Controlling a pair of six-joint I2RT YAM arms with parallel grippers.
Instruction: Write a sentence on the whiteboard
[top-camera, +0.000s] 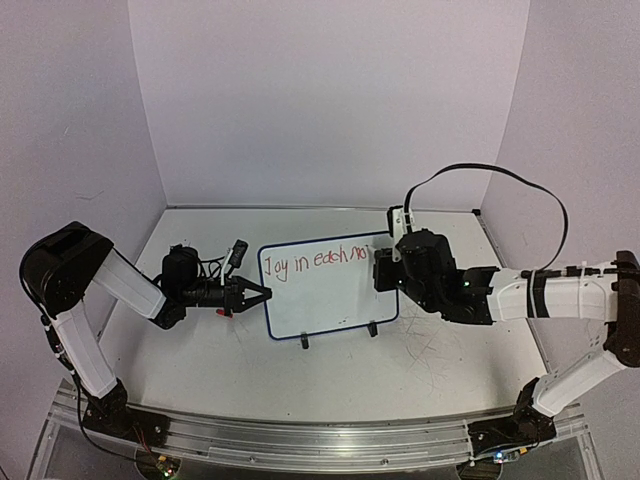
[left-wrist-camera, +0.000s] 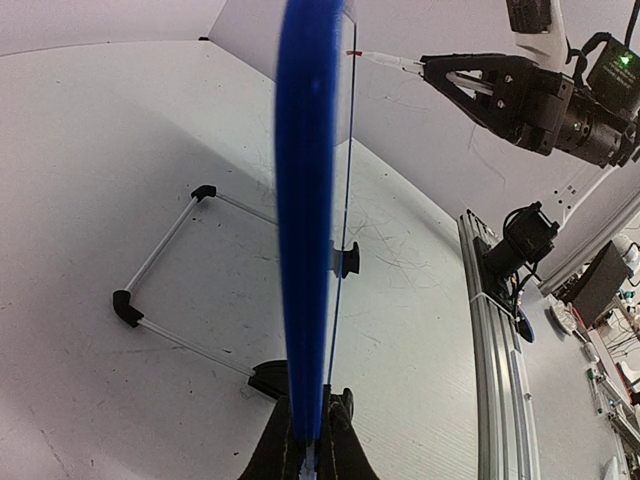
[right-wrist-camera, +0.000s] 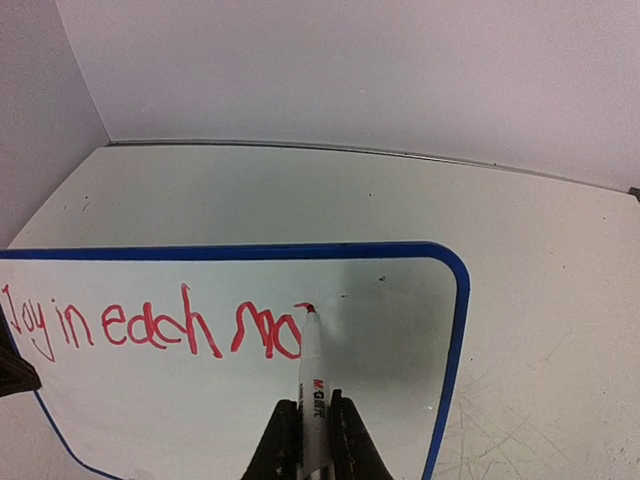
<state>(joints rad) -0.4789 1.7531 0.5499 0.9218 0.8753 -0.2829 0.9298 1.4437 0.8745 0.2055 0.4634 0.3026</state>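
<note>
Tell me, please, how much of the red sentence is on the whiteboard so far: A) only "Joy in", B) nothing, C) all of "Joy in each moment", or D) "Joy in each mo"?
D: the sentence on the whiteboard ends at "mo", with the marker tip beside the o.

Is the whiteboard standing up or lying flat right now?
Standing up. The whiteboard rests on its two black feet, and the left wrist view shows its blue rim rising edge-on from the left fingers.
</note>
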